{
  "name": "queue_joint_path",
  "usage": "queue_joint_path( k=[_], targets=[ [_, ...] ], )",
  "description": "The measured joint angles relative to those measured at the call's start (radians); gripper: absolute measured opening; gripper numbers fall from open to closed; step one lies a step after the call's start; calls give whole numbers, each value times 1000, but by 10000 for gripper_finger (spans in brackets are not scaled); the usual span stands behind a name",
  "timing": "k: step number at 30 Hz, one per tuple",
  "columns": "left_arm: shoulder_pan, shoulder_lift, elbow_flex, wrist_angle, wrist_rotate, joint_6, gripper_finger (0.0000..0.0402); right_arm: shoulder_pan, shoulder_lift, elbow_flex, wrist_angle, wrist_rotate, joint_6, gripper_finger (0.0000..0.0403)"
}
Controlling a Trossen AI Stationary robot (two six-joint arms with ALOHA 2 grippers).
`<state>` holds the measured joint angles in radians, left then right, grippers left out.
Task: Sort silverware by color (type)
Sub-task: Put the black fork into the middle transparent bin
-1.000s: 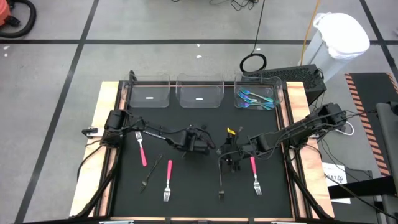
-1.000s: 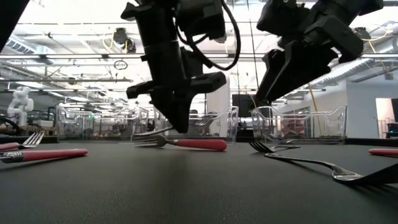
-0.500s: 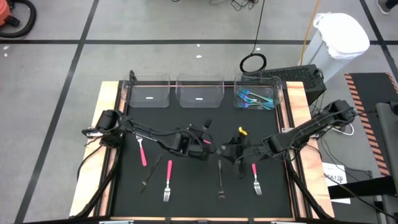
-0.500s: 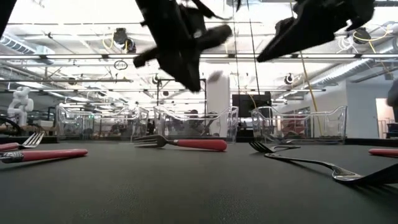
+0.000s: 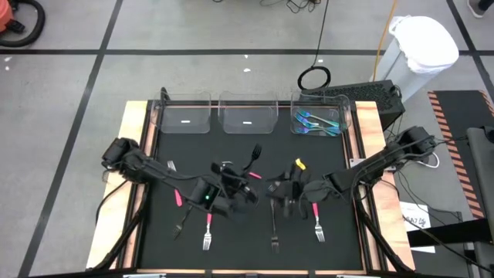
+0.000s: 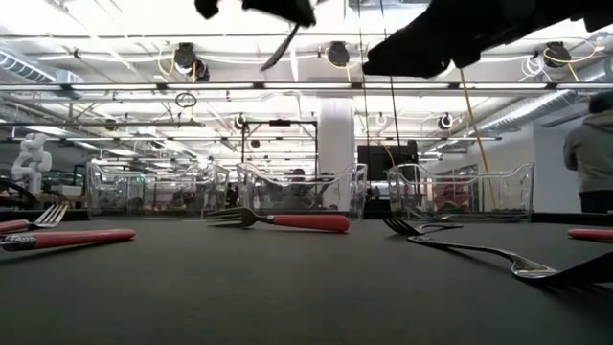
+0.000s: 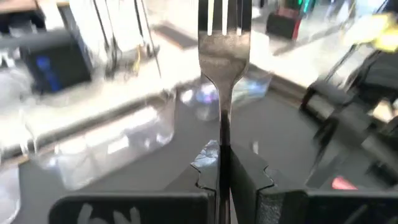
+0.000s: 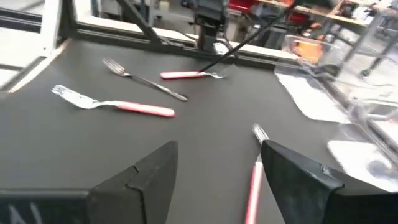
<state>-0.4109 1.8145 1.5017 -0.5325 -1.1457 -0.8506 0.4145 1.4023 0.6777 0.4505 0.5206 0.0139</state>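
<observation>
The left gripper (image 7: 221, 180) is clamping a silver fork (image 7: 222, 62) above mid-table; its tines are running out of the wrist view. The right gripper (image 8: 217, 180) is hovering nearby, fingers apart, empty. Pink forks (image 8: 115, 103) are lying on the mat, and teal pieces (image 5: 316, 123), indistinct, are resting in the right bin (image 5: 347, 116).

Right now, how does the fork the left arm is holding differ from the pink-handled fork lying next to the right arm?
The held fork is up in the air, clamped in the shut jaws of the left gripper; the pink-handled fork lies flat on the table, with nothing gripping it. The held fork shows no pink, only silver metal; the other has a pink handle and silver head. Both are slim forks.
</observation>
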Motion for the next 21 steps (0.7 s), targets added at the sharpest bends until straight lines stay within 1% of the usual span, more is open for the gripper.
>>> queue_joint_path(
  k=[2, 5, 8, 16, 21],
  targets=[
    [-16, 0, 0, 80, -39, 88, 22, 0, 28, 0, 65, -32, 6, 226],
    [-33, 6, 0, 196, -63, 229, 22, 0, 68, 0, 156, -70, 24, 226],
    [-49, 19, -1, 288, -91, 332, 22, 0, 92, 0, 225, -79, 36, 226],
    [-70, 75, -2, 518, -160, 516, 22, 0, 100, 0, 309, -78, -19, 226],
    [-79, 107, -2, 668, -165, 600, 22, 0, 100, 0, 337, -77, -38, 226]
  ],
)
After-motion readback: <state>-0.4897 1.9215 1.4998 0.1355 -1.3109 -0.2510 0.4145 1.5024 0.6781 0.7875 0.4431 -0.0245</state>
